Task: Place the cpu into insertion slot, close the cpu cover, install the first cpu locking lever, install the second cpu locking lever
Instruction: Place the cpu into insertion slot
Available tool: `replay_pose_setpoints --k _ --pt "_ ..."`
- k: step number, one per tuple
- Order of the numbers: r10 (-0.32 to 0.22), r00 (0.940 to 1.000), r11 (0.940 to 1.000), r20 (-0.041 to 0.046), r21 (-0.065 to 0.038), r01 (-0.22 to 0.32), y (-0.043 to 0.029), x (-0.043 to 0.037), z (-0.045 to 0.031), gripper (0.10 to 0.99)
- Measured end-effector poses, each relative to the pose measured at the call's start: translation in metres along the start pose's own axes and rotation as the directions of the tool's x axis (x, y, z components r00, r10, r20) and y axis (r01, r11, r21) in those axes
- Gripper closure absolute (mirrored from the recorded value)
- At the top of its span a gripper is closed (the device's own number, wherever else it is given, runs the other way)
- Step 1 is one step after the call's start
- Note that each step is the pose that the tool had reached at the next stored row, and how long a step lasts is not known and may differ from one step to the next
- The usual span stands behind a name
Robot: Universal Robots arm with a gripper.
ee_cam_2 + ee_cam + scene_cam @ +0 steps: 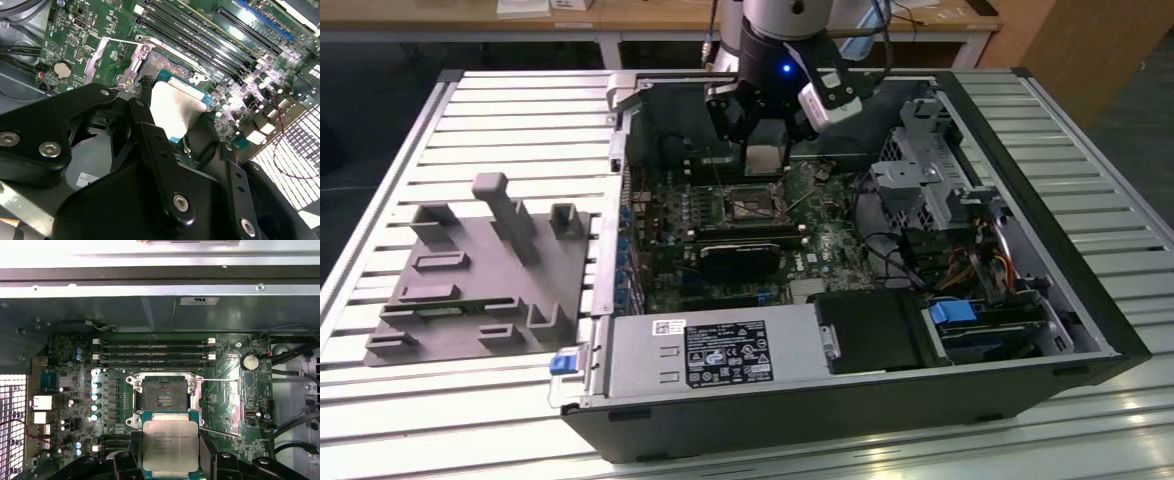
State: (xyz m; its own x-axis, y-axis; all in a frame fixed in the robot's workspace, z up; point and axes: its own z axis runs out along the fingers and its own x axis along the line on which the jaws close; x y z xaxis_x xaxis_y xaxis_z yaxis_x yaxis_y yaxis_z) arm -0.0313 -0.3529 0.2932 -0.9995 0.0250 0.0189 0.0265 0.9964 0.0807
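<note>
Farthest off on the exterior view's left, well apart from my claw (763,138), a grey moulded fixture (480,270) sits on the slatted table (1067,130). I have no business with it now. Nearer in is the opened computer case (854,420), with its silver power supply (707,355) along the near wall, and I hang inside the case over the green motherboard (821,245).

My fingers (122,462) are clamped on two opposite edges of the cpu (167,442). I carry it flat, with its pale metal top and print facing the first wrist view. In the second wrist view the same chip (172,107) shows between my black finger links, clear of the board.

What matters is where the insertion slot (164,396) lies. It is just ahead of the chip's leading edge, near but not under it, so I judge the cpu is short of the slot and not yet seated. The slot's dark centre is bare inside its silver rim. The chip's sides look roughly square with that rim, and its slightly longer side points toward the slot, so I judge little twist is needed.

A thin locking lever (235,380) stands swung out from a slot corner. I cannot tell which silver part at the rim is the cpu cover. Beyond the slot from me run the long memory slots (155,352), and at the exterior view's right is the drive cage (934,190).
</note>
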Motion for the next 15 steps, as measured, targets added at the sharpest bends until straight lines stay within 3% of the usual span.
replay_pose_setpoints --k 15 --pt "0.0 1.0 1.0 0.0002 0.003 0.0 0.0074 -0.0001 0.0158 0.549"
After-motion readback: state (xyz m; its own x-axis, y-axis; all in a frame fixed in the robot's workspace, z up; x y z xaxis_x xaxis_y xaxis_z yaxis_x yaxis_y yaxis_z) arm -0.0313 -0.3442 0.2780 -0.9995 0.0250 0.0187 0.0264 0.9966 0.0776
